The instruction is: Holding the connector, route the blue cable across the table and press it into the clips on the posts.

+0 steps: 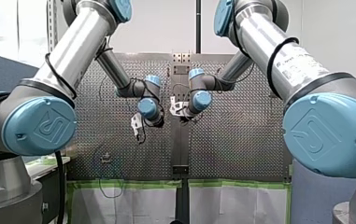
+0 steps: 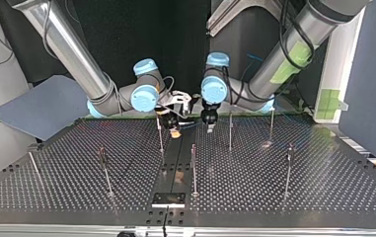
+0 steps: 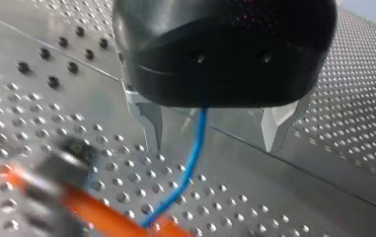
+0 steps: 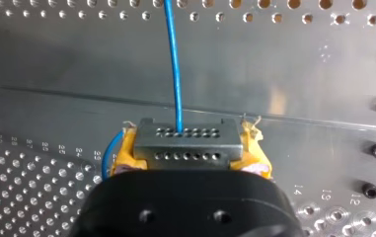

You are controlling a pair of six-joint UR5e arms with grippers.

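The grey metal connector, with rows of small holes, sits between the yellow pads of my right gripper, which is shut on it. The blue cable leaves the connector and runs straight ahead over the perforated table. In the left wrist view the blue cable passes between the metal fingers of my left gripper, which is open and not touching it. In the top view my right gripper and my left gripper hang close together at the table's far middle.
Several thin posts with clips stand on the table: one next to my right gripper, one beside my left gripper, one nearer the camera, and others out to the sides. A dark plate lies at the near edge.
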